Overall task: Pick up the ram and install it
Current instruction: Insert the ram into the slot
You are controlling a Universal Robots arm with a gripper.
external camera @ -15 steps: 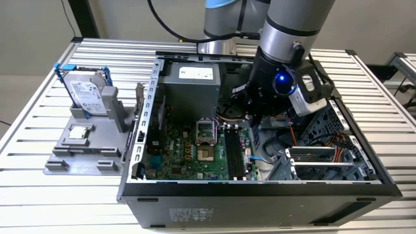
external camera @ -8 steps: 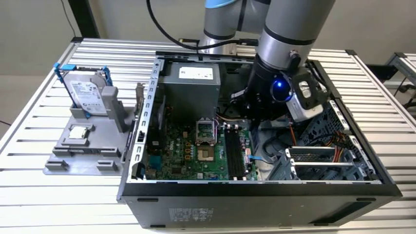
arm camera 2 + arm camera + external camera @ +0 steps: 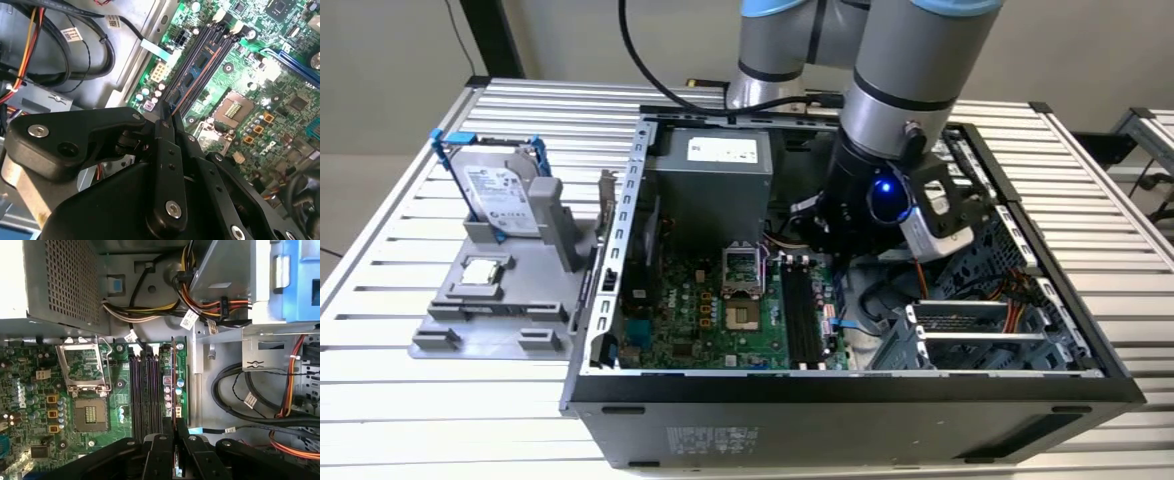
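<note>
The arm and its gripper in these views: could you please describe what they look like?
The arm is made of thick silver-grey tubes with light blue bands at the joints, and a black cable runs behind it. Its wrist is black, with a glowing blue light. The gripper is matte black, with slim flat fingers on hinged links joined by silver screws.

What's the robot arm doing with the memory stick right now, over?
Gripper shut on the ram, edge-on over the memory slots. Ram lined up beside the slots, seating not clear. Nothing blocking seen; cables lie off to the side.
</note>
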